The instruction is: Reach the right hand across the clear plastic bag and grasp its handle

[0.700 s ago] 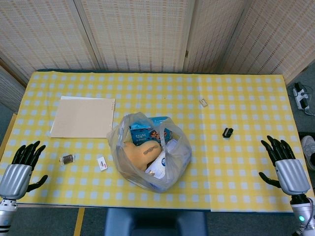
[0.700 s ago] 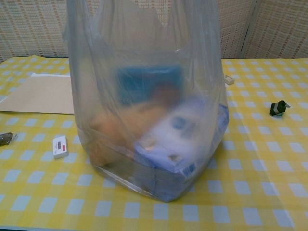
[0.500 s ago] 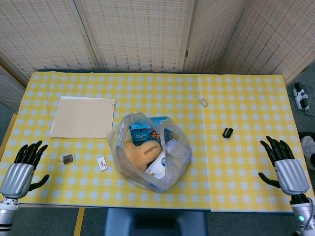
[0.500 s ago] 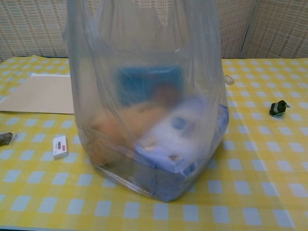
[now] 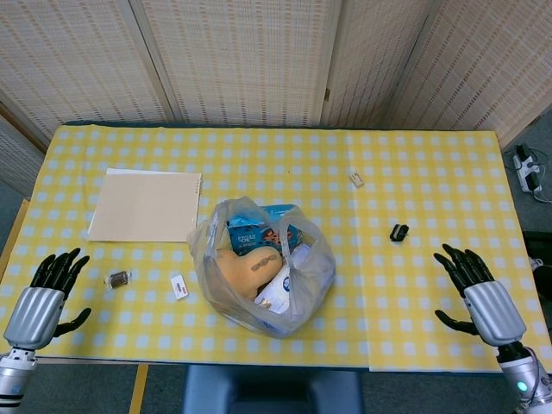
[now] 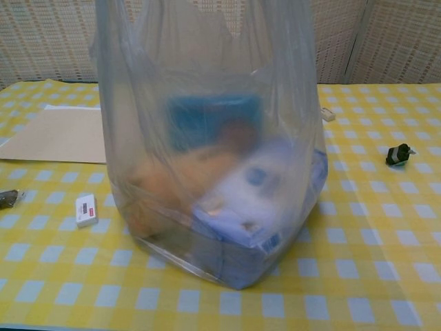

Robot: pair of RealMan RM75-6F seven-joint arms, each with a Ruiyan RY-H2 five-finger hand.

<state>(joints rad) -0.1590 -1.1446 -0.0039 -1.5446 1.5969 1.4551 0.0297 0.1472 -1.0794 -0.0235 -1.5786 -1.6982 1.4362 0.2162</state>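
The bag point(image 5: 261, 267) stands upright near the front middle of the tabletop point(image 5: 431, 181). Right robot hand point(image 5: 477, 295) hovers well apart from it, fingers spread, empty. Left robot hand point(image 5: 41, 297) likewise spread and empty.

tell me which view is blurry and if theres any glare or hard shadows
Chest view: the clear plastic bag fills the frame, and its contents look soft and hazy through the film. Head view: sharp and evenly lit, no hard shadows or obvious glare on the tablecloth; each robot hand, left and right, is crisp.
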